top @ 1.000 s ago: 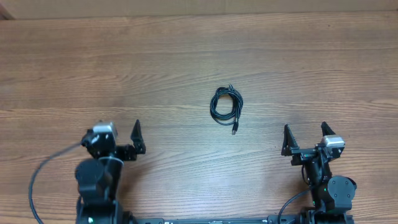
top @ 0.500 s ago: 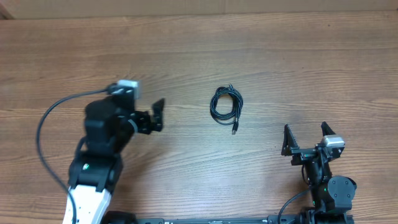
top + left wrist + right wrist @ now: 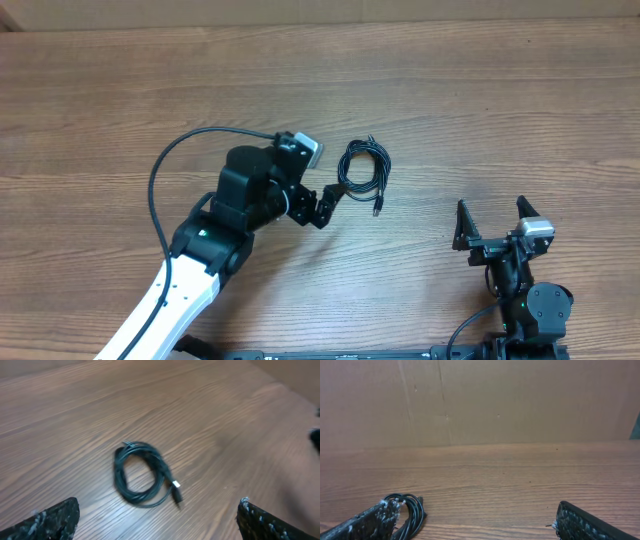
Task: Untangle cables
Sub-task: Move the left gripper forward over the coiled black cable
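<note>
Brown wood-grain tabletop (image 3: 500, 90) is shown from overhead, with a plain cardboard-coloured wall (image 3: 520, 400) behind it in the right wrist view. On the left, the black two-finger left gripper (image 3: 330, 200) on its white-and-black arm is now stretched out toward the table's middle, no longer parked near the front edge as a second back. Its jaws are spread wide and nothing is held. Its fingertips are placed just beside the coil's left edge; they are not touching it. The approach is judged still under way, with a first grasp still to be made. At centre, the thin black cables (image 3: 384, 172) are seen wound together in one small oval coil, lying flat on the wood, unmoved. A small plug end sticks out at the lower right and a short tail at the top. No strand is separated yet. On the right, the black right gripper (image 3: 490, 205) is left parked near the front edge, jaws wide, empty, well apart from the coil.
</note>
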Robot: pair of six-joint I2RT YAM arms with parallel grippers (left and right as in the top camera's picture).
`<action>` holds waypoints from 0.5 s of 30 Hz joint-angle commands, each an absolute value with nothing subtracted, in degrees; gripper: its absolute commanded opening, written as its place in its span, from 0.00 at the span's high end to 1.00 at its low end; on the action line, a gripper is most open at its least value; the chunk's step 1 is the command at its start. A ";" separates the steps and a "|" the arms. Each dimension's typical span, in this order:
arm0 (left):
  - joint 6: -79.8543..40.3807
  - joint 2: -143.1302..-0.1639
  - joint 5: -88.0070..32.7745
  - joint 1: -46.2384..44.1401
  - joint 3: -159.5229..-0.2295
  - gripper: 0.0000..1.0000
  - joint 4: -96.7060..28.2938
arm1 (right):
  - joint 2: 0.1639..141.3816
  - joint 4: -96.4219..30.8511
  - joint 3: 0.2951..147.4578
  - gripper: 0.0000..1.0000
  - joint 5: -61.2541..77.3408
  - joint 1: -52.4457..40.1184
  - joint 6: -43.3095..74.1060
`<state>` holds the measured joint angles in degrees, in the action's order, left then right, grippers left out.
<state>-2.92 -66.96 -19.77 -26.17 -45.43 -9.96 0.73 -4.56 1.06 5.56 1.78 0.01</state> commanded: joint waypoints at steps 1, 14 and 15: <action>-2.39 -69.56 -24.88 -26.39 -46.89 0.01 -6.28 | 0.16 -4.40 0.49 0.00 5.19 1.96 0.14; -6.98 -89.67 3.53 -34.26 -46.89 0.09 11.57 | 0.16 -4.40 0.49 0.00 5.17 1.96 0.14; -7.53 -91.02 4.95 -34.52 -46.89 0.11 13.10 | 0.16 -4.40 0.49 0.00 5.19 1.96 0.14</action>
